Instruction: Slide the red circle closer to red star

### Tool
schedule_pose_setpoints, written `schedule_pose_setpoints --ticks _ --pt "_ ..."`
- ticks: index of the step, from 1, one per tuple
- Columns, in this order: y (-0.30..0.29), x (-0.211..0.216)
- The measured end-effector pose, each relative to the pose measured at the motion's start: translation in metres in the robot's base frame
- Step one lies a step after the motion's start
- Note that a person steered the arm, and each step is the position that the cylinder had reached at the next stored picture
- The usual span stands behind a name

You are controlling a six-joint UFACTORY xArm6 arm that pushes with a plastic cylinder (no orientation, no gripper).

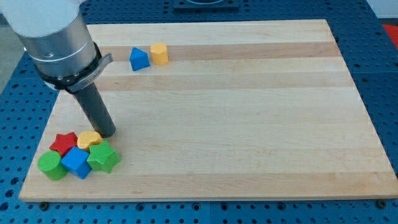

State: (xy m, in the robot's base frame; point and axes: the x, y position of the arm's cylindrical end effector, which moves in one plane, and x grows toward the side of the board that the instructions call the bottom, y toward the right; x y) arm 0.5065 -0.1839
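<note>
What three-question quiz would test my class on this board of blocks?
1. True or false: the red star lies in the cluster at the view's bottom left.
2. Which block is nearest my tip? A blue cube, B yellow heart, C green star.
3. How many blocks lie near the view's top edge?
Key: 1 true; 2 B; 3 two.
</note>
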Motion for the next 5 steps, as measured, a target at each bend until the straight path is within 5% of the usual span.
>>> schedule_pose_setpoints --ticks 1,3,5 --pt "0.012 -0.012" --pt "0.023 -0.117" --pt "-0.047 -0.17"
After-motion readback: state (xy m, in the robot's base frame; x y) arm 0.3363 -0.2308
